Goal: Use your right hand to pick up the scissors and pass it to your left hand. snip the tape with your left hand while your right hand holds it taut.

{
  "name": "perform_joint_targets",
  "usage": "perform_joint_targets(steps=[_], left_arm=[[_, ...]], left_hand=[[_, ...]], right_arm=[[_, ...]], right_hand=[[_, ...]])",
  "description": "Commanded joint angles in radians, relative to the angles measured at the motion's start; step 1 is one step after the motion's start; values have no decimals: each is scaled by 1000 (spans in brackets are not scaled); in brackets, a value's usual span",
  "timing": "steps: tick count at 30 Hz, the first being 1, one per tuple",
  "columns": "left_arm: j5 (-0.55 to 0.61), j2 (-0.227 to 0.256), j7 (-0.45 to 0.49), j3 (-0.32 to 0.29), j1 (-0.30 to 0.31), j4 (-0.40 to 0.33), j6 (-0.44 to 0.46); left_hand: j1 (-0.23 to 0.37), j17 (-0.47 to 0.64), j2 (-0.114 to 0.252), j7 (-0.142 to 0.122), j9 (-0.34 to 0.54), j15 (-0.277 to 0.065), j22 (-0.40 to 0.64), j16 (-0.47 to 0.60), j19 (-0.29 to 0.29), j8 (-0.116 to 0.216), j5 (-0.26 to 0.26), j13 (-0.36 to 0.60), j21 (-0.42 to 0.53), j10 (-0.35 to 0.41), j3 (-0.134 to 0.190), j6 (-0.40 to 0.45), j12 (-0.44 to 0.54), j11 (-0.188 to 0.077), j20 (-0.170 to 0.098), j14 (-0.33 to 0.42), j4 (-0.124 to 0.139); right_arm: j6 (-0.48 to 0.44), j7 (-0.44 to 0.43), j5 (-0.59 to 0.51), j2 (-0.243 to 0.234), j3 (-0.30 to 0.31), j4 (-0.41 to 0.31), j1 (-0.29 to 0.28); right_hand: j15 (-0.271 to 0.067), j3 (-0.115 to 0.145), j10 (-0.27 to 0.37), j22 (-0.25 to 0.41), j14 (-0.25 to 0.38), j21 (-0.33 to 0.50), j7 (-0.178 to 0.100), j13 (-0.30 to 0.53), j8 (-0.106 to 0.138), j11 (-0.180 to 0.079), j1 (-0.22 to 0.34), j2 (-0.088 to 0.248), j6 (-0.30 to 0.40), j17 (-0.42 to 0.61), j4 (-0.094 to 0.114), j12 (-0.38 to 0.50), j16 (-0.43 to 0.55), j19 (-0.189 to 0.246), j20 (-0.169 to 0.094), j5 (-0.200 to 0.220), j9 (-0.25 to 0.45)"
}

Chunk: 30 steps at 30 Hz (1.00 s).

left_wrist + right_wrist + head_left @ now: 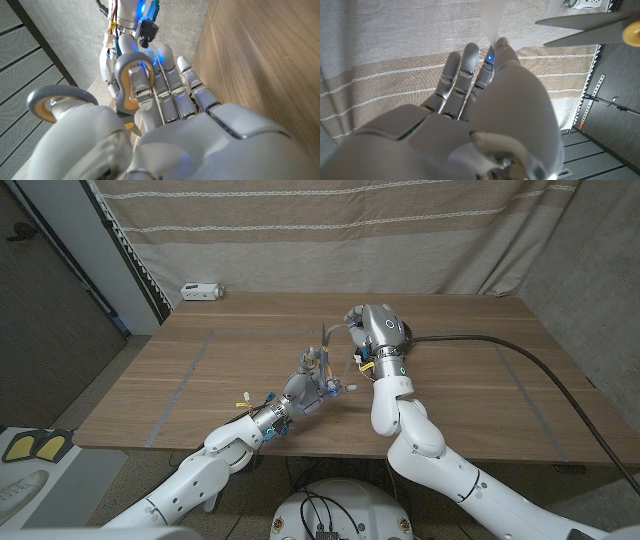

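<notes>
Over the middle of the wooden table (470, 395) my left hand (303, 385) holds the scissors (131, 75), its fingers (170, 85) through the grey, yellow-lined handle loops. Their blades (580, 25) stand slightly apart close to a strip of clear tape (492, 20). My right hand (372, 330) is raised just beyond and to the right of the left hand, and its fingertips (500, 45) pinch that strip. In the head view the tape (328, 340) shows only as a thin pale strip between the two hands.
A small white device (203, 290) lies at the table's far left corner. A black cable (490, 340) runs from my right arm across the table to the right. A striped curtain (330, 240) hangs behind the table.
</notes>
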Motion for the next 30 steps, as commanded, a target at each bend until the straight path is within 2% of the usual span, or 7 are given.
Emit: perform_joint_targets(steps=[1, 13, 30], left_arm=[[-2, -11, 10, 0, -5, 14, -2], [0, -52, 27, -3, -24, 44, -23], [12, -51, -4, 22, -64, 58, 15]], left_hand=[[-3, 4, -6, 61, 0, -52, 5, 10, 10, 4, -7, 0, -7, 55, -4, -54, 201, -60, 1, -4, -2], [-7, 3, -2, 61, 0, -53, 8, 11, 10, 5, -10, -7, -8, 57, -2, -53, 200, -58, 1, -5, -4], [-10, 0, -2, 60, 1, -52, 11, 14, 12, 7, -13, 2, -12, 51, -2, -55, 210, -65, 1, -5, -11]], right_arm=[[-2, -13, 14, -3, 14, -1, -5], [13, -5, 28, -16, 13, 0, -5], [35, -28, 50, -13, 28, 20, 5]], right_hand=[[-110, 7, 72, -1, -5, 5, -3, 47, -2, -64, 1, 5, 5, 0, -3, 4, 6, 7, -45, 0, 2], [-110, 7, 71, -4, -6, 5, -6, 49, -4, -64, -1, 3, 8, -4, -3, 0, 15, 8, -49, 1, 2], [-110, 10, 68, -7, -11, 5, -10, 48, -7, -63, -2, 6, 6, -13, -2, -8, 24, 5, -57, 2, 3]])
